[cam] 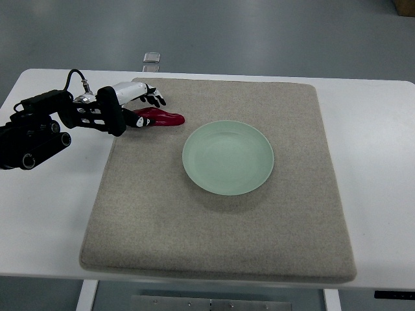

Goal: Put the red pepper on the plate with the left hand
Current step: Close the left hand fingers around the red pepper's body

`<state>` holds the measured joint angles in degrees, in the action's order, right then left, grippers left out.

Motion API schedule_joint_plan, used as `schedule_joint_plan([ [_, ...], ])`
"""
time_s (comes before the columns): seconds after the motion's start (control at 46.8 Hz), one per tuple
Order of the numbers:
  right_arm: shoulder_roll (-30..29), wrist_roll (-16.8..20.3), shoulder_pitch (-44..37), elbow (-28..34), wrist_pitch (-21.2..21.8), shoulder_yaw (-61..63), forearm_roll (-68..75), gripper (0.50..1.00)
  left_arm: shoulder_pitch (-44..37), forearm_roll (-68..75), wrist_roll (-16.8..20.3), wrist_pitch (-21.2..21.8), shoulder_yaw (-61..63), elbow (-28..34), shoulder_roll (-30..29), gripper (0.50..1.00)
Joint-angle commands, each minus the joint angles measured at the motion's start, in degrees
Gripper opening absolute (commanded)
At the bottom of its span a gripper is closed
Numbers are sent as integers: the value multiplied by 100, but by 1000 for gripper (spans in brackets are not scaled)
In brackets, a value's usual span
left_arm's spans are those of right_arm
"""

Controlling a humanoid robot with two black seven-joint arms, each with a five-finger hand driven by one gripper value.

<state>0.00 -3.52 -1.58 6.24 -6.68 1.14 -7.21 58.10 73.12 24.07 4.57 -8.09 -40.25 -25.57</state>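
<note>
A red pepper [161, 118] lies on the beige mat, left of a pale green plate [227, 157] that holds nothing. My left hand [141, 103] comes in from the left edge and hovers right over the pepper's stem end. Its fingers [153, 98] are spread and point right, above the pepper, with nothing held. The pepper's left tip is partly hidden by the hand. My right arm does not show.
The beige mat [220, 227] covers most of the white table [376, 129]. A small metal bracket [152, 59] sits at the table's far edge. The left forearm's black housing [35, 133] lies over the table's left side.
</note>
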Motion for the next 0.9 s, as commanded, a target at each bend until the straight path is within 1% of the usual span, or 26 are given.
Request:
schedule_joint_plan([
  [0.0,0,0,0,0,0,0,0,928,-1,0,-7,0,18,0,0,683],
  [0.257,0,0,0,0,0,0,0,928,8,-9,1,26,106,35,0,692],
  [0.342,0,0,0,0,0,0,0,928,8,-9,-7,26,106,43,0,688],
  [0.428,0,0,0,0,0,0,0,928,8,0,1,26,106,43,0,673],
  [0.62,0,0,0,0,0,0,0,928,8,0,2,26,106,43,0,668],
  [0.663,0,0,0,0,0,0,0,928,8,0,1,26,106,43,0,654],
  [0.684,0,0,0,0,0,0,0,928,8,0,1,26,106,43,0,630],
  [0.727,0,0,0,0,0,0,0,928,17,0,1,26,115,52,0,609],
  [0.813,0,0,0,-9,0,0,0,928,17,9,1,26,115,96,0,512],
  [0.834,0,0,0,0,0,0,0,928,17,0,1,26,124,105,0,500],
  [0.877,0,0,0,0,0,0,0,928,17,0,10,26,141,122,9,500],
])
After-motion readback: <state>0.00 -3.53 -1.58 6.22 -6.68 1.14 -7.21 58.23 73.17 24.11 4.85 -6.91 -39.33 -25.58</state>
